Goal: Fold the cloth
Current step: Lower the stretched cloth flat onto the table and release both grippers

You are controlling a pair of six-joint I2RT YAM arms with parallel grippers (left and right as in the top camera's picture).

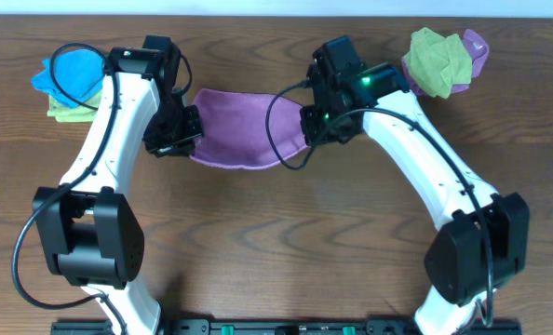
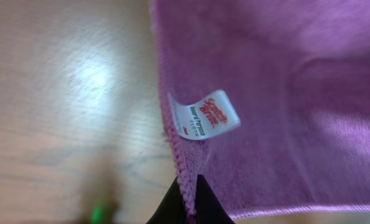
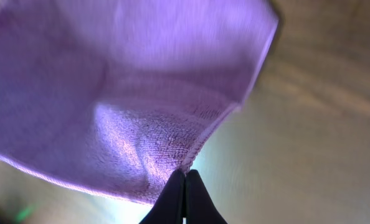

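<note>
- Purple cloth point(image 1: 244, 135) strung between the two pincers, close to the far edge of the counter point(image 1: 276, 242) and about midway between its left and right edges.
- Sags in the middle, near hem bowing toward the front edge in the overhead view; cannot tell whether the low part touches the wood.
- Left pincer point(image 2: 188, 208) closed on the cloth's stitched hem, black fingertips pinching the edge from both sides.
- White printed label point(image 2: 203, 116) sewn into that same hem, just beyond the pinch, curling up off the fabric.
- Right pincer point(image 3: 185, 196) clamped shut on the opposite end, tips pressed together with a bit of hem caught between them, fabric fanning away from the grip above the blurred counter.
- Bright blue cloth point(image 1: 72, 70) bunched toward the far left corner, lying on a yellow-green cloth point(image 1: 64, 110).
- Second yellow-green cloth point(image 1: 435, 60) crumpled toward the far right corner, on top of a spare purple cloth point(image 1: 474, 46) peeking out on its right side.
- Both piles well apart from the held cloth, one beyond each arm.
</note>
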